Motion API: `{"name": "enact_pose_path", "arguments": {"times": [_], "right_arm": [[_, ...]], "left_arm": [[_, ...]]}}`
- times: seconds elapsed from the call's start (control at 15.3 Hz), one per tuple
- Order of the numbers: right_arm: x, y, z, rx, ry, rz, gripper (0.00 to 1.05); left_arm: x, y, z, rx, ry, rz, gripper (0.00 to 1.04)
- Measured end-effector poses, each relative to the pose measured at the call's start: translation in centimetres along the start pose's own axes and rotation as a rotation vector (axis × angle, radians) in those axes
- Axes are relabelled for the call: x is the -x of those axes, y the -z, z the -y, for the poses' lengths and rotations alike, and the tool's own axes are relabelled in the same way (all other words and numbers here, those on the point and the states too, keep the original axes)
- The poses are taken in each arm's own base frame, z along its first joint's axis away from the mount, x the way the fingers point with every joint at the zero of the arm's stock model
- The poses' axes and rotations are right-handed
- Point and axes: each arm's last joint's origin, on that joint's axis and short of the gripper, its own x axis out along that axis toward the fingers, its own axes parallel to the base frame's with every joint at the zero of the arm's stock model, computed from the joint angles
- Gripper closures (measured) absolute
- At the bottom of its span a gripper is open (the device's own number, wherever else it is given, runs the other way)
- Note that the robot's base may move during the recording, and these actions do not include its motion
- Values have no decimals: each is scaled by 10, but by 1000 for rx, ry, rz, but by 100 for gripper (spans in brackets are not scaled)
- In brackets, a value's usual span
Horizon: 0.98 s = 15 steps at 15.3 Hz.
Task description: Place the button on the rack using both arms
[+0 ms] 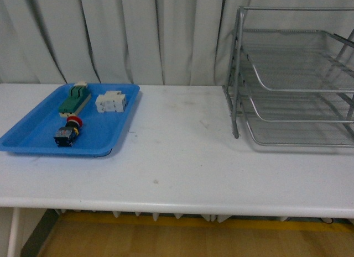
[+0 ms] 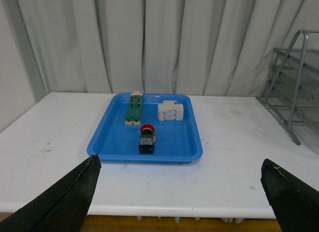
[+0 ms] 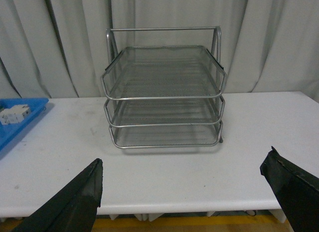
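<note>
Front view: neither arm is in shot.
- Button point(image 1: 67, 132): lies on its side in the blue tray point(image 1: 33, 142), at roughly 10 o'clock from the robot. Its long axis runs about 1 to 7 o'clock, with the red mushroom cap at the far end and the black-and-blue block body at the near end. Cap is rounded and glossy, body boxy.
- Green-and-beige block point(image 1: 74, 99): at 12 o'clock of the button.
- White terminal block point(image 1: 110, 101): at the button's 2 o'clock.
- Rack point(image 1: 293, 85): silver wire mesh on a tube frame, three tiers, at 2 o'clock, well apart from the tray.
- Table point(image 1: 177, 168): white, smooth and faintly scuffed.

Left wrist view:
- Left gripper point(image 2: 179, 162): jaws spread wide and holding nothing.
- Button point(image 2: 146, 139): straight ahead of the jaws at their 12 o'clock, cap pointing away, resting near the tray's point(image 2: 195, 151) closer rim.
- Judgement: this arm is the nearer one to the button, and a grip across the flat-sided body looks surer than one on the domed cap.

Right wrist view:
- Right gripper point(image 3: 182, 164): jaws parted wide and empty.
- Rack point(image 3: 164, 92): squarely ahead at 12 o'clock, open fronts facing the jaws.
- Button: not in this view.
</note>
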Motion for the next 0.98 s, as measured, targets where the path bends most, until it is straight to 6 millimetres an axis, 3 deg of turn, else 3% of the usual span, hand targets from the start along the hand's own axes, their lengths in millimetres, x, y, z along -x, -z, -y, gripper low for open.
{"name": "enact_pose_path", "arguments": {"times": [0.85, 0.98], "right_arm": [[0, 0, 0, 0, 0, 0, 6], [-12, -19, 6, 10, 79, 122, 6]], "left_arm": [[0, 0, 0, 0, 0, 0, 7], [0, 0, 0, 0, 0, 0, 7]]}}
